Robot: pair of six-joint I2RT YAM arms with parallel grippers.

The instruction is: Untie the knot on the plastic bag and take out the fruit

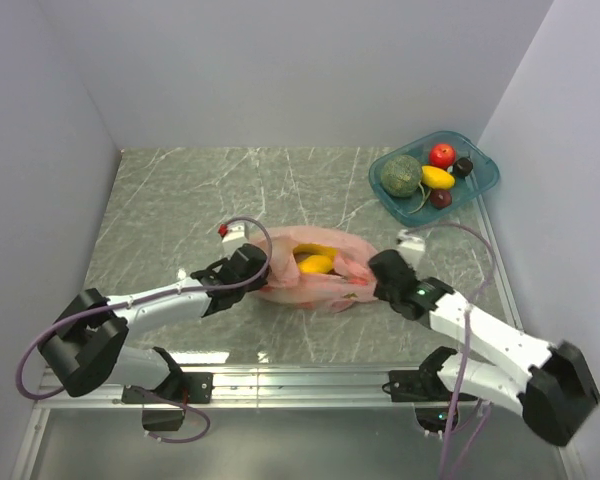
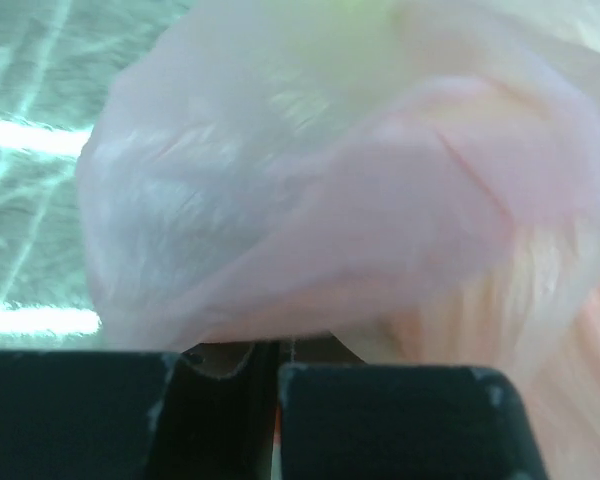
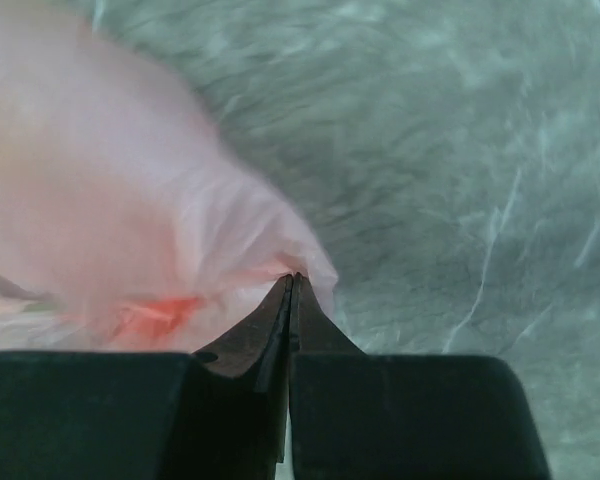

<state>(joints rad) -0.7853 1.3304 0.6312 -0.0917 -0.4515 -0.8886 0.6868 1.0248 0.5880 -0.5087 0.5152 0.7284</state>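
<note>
The left arm reaches in low from the near left corner across the grey marbled counter (image 1: 180,200). The left fingers (image 1: 250,264) sit right at the left end of the plastic bag (image 1: 325,290). In the left wrist view they are drawn almost together, with only a thin slit between them and the pink film bunched right up against that slit. They look pinched on the bag's skin.

The plastic bag lies in the middle of the counter, between the two arms. Its long axis runs left to right, dipping a little nearer at the right end. Its mouth gapes upward and toward the far wall, and yellow fruit (image 1: 315,263) shows inside it.

The right fingers (image 1: 380,272) come in from the near right and meet the bag's right end. The right wrist view shows their tips pressed fully together on a small peak of pink plastic.

Well apart, in the far right corner, a teal tray (image 1: 468,187) holds a dull-green melon (image 1: 401,175), a red apple (image 1: 441,154) and a few smaller fruits.
</note>
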